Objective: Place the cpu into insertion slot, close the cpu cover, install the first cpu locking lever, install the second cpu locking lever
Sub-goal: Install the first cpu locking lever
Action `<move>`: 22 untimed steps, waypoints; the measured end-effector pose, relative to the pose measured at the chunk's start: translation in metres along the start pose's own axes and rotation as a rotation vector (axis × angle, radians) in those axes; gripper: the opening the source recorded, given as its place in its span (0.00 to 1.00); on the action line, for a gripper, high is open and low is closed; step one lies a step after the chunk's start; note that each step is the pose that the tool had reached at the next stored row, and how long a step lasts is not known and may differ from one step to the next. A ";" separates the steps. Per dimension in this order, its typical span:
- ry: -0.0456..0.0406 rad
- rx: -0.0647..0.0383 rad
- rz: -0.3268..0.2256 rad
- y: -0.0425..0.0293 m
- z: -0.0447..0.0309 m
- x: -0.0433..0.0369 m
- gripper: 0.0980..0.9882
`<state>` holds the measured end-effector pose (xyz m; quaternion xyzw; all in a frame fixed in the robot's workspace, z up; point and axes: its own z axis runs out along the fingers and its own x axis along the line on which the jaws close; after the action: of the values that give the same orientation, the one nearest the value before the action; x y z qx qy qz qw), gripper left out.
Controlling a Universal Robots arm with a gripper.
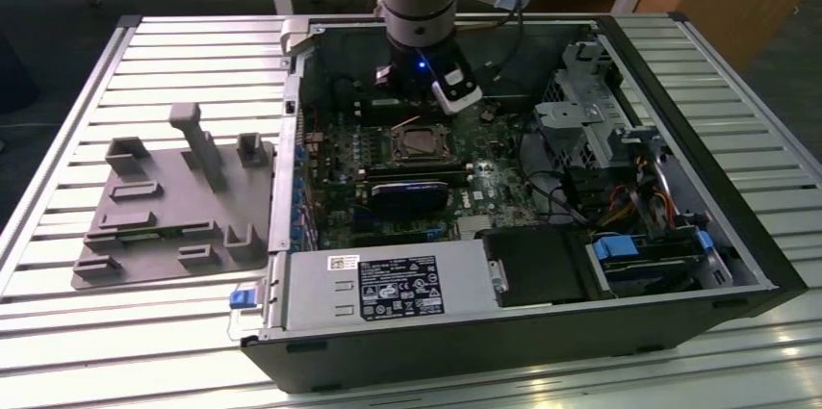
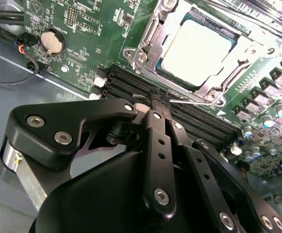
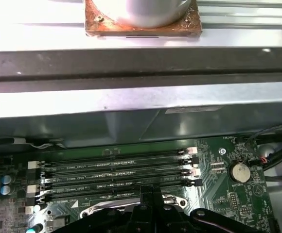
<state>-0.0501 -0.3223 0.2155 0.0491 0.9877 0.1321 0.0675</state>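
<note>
Locking lever point(image 2: 194, 100): thin springy wire beside cpu cover point(image 2: 153, 41), probably best taken near its hook; tool point(image 2: 159, 96) closed, grip uncertain.

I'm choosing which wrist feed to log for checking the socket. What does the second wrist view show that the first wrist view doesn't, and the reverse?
Second wrist view, not the first: the cpu, its pale top framed by the lowered cpu cover, and a thin wire lever along the cover's edge.
First wrist view, not the second: a copper-coloured plate beyond the case wall.
Both wrist views: the gripper, the memory slots and the coin battery.
</note>
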 end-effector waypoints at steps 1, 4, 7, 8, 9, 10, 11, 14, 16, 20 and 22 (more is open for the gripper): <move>-0.0035 0.002 -0.001 0.0002 0.0010 0.0013 0.00; -0.0083 0.003 -0.002 0.0004 0.0038 0.0049 0.00; -0.0092 0.003 -0.002 0.0014 0.0055 0.0070 0.00; -0.0095 0.004 -0.001 0.0018 0.0060 0.0071 0.00; -0.0106 0.004 0.003 0.0024 0.0065 0.0072 0.00; -0.0123 0.005 0.008 0.0029 0.0069 0.0073 0.00; -0.0141 0.006 0.015 0.0034 0.0073 0.0074 0.00; -0.0233 0.010 0.047 0.0036 0.0084 0.0076 0.00; -0.0325 0.014 0.080 0.0035 0.0090 0.0077 0.00; -0.0466 0.021 0.129 0.0035 0.0105 0.0079 0.00; -0.0504 0.023 0.142 0.0039 0.0112 0.0081 0.00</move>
<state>-0.0561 -0.3148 0.2049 0.1231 0.9811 0.1242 0.0823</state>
